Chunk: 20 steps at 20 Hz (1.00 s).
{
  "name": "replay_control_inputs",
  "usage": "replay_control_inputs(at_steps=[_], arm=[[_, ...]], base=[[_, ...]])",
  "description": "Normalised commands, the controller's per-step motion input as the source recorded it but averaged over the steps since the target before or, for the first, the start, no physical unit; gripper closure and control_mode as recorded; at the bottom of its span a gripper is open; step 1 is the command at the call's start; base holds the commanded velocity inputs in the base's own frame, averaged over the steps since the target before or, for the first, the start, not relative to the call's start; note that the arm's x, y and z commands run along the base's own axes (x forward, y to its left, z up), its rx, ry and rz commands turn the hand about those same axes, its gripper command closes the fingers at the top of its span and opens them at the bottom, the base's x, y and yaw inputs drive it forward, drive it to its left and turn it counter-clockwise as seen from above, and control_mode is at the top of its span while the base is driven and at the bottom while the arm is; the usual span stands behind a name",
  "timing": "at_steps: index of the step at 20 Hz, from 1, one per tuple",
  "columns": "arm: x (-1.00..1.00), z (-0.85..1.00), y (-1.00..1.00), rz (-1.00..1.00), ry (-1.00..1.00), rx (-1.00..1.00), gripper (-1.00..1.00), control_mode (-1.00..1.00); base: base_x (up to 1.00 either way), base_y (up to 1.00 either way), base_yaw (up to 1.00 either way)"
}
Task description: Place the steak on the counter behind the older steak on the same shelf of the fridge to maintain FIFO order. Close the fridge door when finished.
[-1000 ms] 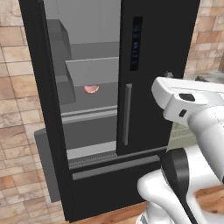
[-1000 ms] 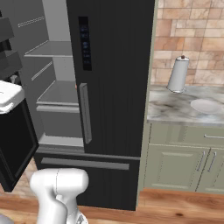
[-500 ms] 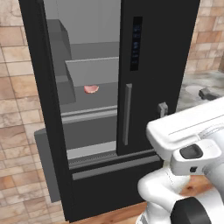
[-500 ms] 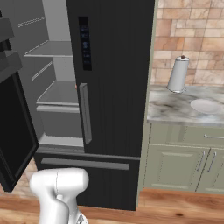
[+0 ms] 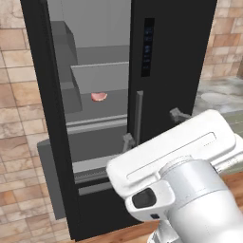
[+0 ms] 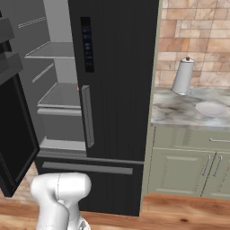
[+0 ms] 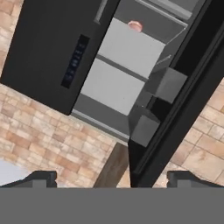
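The older steak [image 5: 98, 97] lies on the middle shelf [image 5: 111, 102] of the open fridge [image 6: 112, 90], a small red piece near the back. You can't see the new steak in any view, though a pale plate [image 6: 212, 108] sits on the counter [image 6: 179, 114] — check there. The gripper [image 7: 112, 178] is empty, its tips spread wide, pointing up at the fridge interior, away from the counter to the right. The hand view alone shows the door [image 7: 183, 105] bins; both base views show the counter.

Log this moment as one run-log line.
fridge door: open | older steak: on middle shelf | gripper: open, empty, pointing at fridge
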Motion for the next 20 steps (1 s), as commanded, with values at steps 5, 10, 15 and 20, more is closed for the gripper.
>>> replay_control_inputs(at_steps=[5, 10, 15, 20], arm=[[0.14, -0.15, 0.71, -0.18, 0.13, -0.08, -1.00, -1.00], [0.45, -0.20, 0.61, -0.16, 0.12, -0.12, -1.00, -1.00], [0.62, -0.19, 0.48, -0.10, 0.06, -0.15, -1.00, -1.00], [0.68, -0.28, 0.14, -0.05, 0.00, -0.10, -1.00, -1.00]], base=[[0.00, 0.00, 0.00], [0.00, 0.00, 0.00], [0.00, 0.00, 0.00], [0.00, 0.00, 0.00]])
